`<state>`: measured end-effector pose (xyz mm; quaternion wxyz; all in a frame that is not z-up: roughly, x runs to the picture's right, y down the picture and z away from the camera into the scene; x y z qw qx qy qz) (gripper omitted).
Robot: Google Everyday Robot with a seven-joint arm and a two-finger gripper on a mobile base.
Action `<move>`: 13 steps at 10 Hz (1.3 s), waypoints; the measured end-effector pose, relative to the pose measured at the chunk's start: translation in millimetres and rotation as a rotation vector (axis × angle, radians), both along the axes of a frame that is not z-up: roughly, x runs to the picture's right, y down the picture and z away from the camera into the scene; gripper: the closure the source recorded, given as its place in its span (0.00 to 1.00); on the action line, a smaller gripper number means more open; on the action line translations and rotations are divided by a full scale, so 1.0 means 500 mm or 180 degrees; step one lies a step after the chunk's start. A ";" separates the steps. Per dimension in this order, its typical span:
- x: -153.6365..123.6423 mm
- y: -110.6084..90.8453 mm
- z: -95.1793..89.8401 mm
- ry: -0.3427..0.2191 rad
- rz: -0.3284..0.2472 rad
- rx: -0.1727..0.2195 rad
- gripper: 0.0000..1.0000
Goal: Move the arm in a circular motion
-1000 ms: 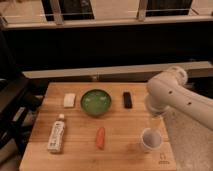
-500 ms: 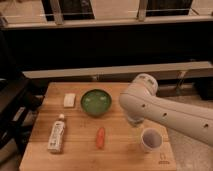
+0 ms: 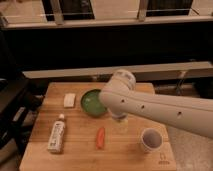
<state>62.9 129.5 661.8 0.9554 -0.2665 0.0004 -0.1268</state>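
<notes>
The arm, cream-white and thick, reaches in from the right edge across the wooden table. Its rounded joint sits over the table's middle and covers the right rim of a green bowl. A short pale part that I take for the gripper hangs just below the joint, above the table top between the bowl and a white cup. The arm hides most of the gripper, and nothing shows in its hold.
A white block lies at the back left. A white bottle lies at the front left, and an orange stick-shaped item lies at the front middle. Dark shelving and a pale ledge run behind the table.
The arm has swept left across the table, from over the cup side to over the bowl's right rim. It now hides the small black item at the back. The tabletop items have not moved.
</notes>
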 end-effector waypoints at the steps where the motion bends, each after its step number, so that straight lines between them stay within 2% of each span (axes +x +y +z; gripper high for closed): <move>1: -0.002 -0.009 0.009 -0.0001 0.0013 0.0007 0.20; 4: 0.011 -0.063 0.065 -0.0014 0.0004 0.0031 0.20; 7: 0.022 -0.094 0.090 0.0012 -0.0003 0.0043 0.20; 8: 0.007 -0.100 0.095 -0.0011 -0.0037 0.0051 0.22; 9: -0.024 -0.110 0.104 -0.0022 -0.0076 0.0049 0.27; 11: -0.073 -0.119 0.113 -0.0045 -0.0097 0.0050 0.24; 13: -0.092 -0.134 0.131 -0.0045 -0.0104 0.0060 0.20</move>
